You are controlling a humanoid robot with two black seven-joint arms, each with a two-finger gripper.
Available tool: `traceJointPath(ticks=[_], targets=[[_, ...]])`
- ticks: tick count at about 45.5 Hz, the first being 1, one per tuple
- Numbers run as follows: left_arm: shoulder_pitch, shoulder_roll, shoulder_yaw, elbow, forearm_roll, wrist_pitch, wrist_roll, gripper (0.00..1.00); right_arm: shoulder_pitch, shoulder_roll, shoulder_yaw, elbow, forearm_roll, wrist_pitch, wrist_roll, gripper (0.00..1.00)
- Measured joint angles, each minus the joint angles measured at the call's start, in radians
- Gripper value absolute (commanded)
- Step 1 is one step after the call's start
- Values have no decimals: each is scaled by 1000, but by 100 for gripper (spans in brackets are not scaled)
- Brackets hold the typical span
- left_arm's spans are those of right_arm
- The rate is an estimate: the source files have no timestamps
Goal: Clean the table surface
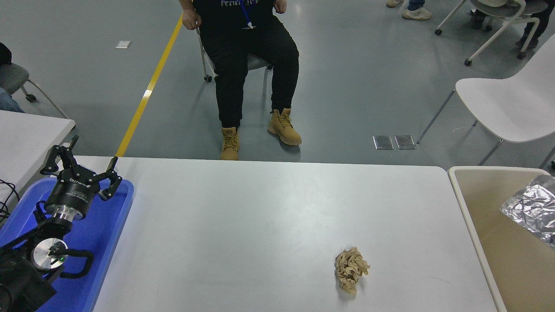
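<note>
The table surface [260,208] is a wide matte white top filling the lower half of the head view. A crumpled ball of brown paper [350,269] lies on it toward the front right. My left gripper [83,161] is parked at the lower left above a blue tray [102,236], its fingers spread open with nothing in them. My right arm and gripper are out of view.
A beige bin [460,174] stands against the table's right end, with a crumpled sheet of silver foil [531,210] held over it by my right gripper. A person sits on a chair beyond the far edge. A white chair [507,104] is at the right, and a smaller white table [26,134] at the left.
</note>
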Motion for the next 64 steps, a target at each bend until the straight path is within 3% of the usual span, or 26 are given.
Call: traceJointPath(ticks=[31, 38, 46, 53, 64], targets=[[0, 0, 0, 0, 0, 0, 0, 100, -56, 70, 13, -1, 1, -45, -5, 1], [0, 0, 0, 0, 0, 0, 0, 100, -59, 72, 18, -1, 3, -66, -5, 48], [0, 0, 0, 0, 0, 0, 0, 100, -60, 72, 27, -1, 7, -110, -4, 63], [0, 0, 0, 0, 0, 0, 0, 100, -61, 72, 33, 0, 9, -133, -4, 94], [0, 0, 0, 0, 0, 0, 0, 100, -37, 66, 89, 2, 11, -148, -2, 97]])
